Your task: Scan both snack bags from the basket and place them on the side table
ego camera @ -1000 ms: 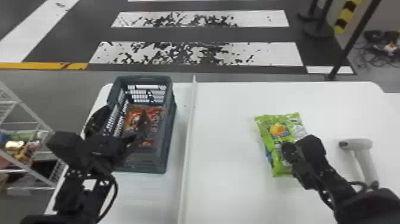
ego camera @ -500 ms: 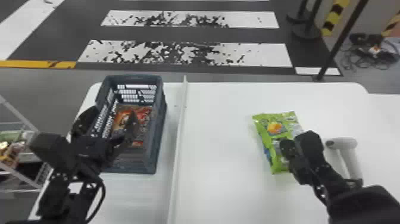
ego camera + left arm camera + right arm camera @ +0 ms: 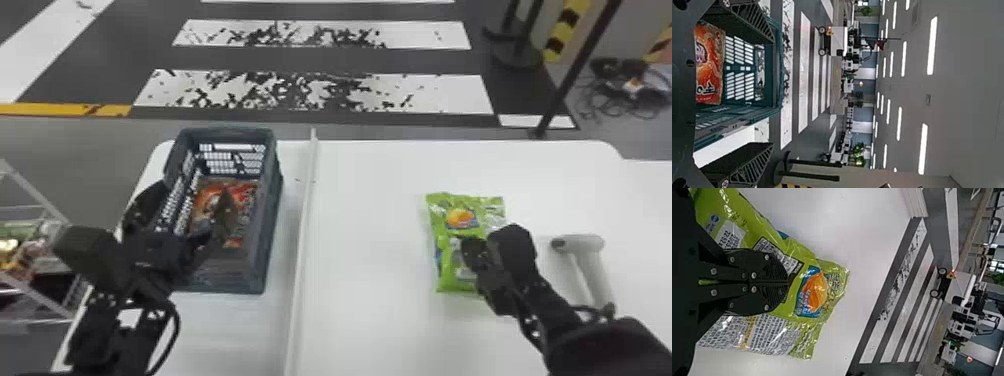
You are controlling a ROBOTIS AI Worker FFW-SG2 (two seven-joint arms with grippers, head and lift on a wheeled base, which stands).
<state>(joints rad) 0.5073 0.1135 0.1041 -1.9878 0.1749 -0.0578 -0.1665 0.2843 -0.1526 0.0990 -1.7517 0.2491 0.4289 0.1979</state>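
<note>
My left gripper (image 3: 192, 195) stands open at the basket (image 3: 272, 220), one finger by its left wall and the other above the orange-red snack bag (image 3: 242, 192) lying inside. In the left wrist view, the gripper (image 3: 772, 92) has its fingers wide apart, with the basket rim (image 3: 778, 70) and orange bag (image 3: 709, 62) beyond. The green snack bag (image 3: 462, 200) lies on the table, my right gripper (image 3: 470, 247) over it. In the right wrist view, the gripper (image 3: 790, 282) is shut against the green bag (image 3: 832, 272); whether film is pinched I cannot tell.
A pale handheld scanner (image 3: 592, 250) rests right of the right gripper. A thin raised strip (image 3: 305, 215) divides the white table (image 3: 370, 240) between basket and green bag. At far left stands a wire shelf (image 3: 35, 190) holding goods.
The head view has shifted, so the basket and table appear slightly farther left than a second ago. Both grippers keep roughly their places beside the basket and green bag.
</note>
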